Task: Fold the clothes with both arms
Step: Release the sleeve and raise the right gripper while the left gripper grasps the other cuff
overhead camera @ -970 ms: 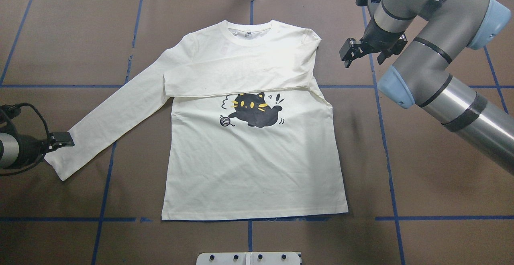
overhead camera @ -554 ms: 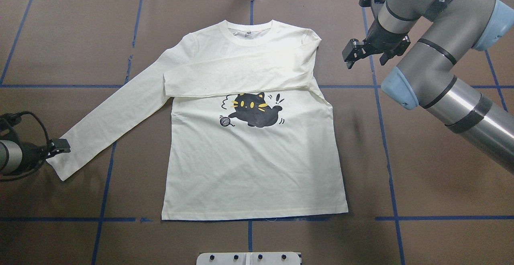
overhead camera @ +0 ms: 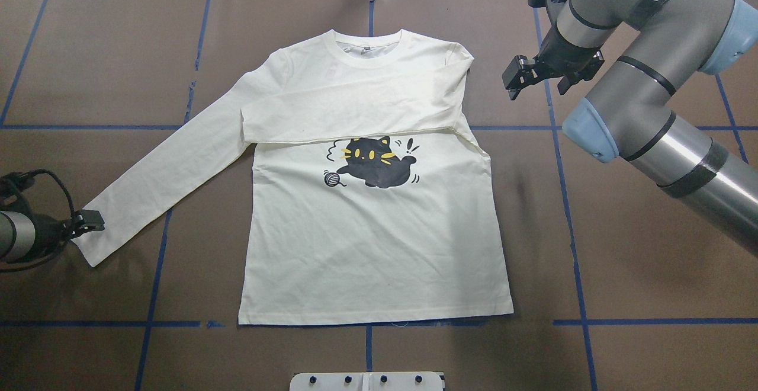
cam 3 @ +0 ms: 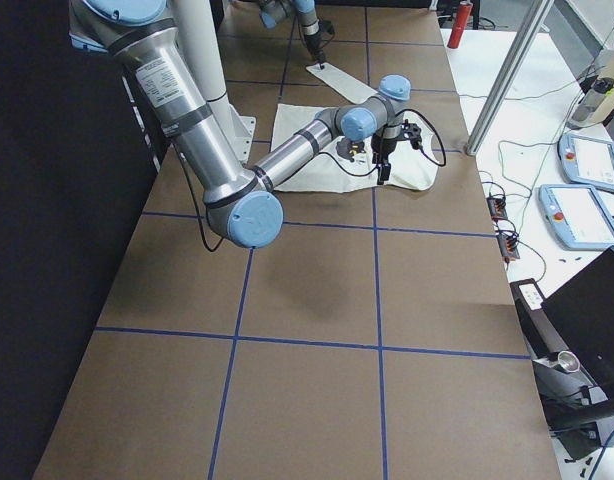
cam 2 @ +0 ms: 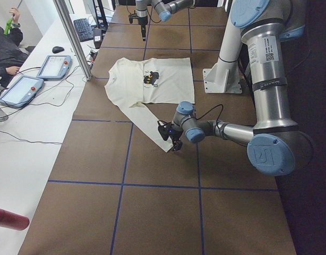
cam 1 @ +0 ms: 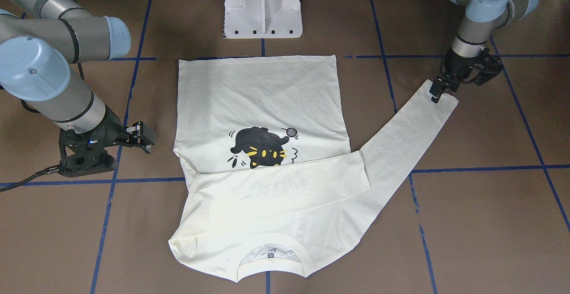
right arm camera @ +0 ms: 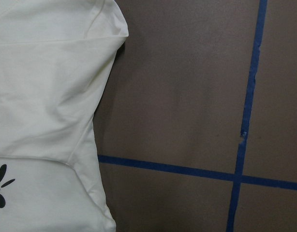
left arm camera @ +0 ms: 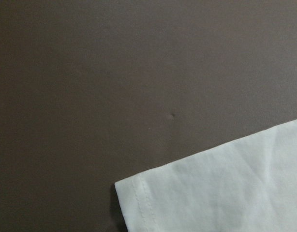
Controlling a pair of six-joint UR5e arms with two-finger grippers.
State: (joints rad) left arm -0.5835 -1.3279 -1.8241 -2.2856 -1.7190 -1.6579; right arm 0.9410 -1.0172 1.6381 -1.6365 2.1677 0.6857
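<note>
Overhead exterior, upper right: lettering on my right arm [overhead camera: 645, 41] starts "WAN". My right tool [overhead camera: 514, 78] gapes beside the shirt [overhead camera: 373, 249]; my left tool [overhead camera: 89, 221] is not closed yet.

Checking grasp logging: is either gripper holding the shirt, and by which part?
Right gripper is open beside the shirt, holding nothing. Left gripper sits at the outstretched sleeve's cuff; it is not gripping yet.

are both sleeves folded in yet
No: one sleeve lies folded across the shirt chest; the other sleeve is spread out flat to the side.
</note>
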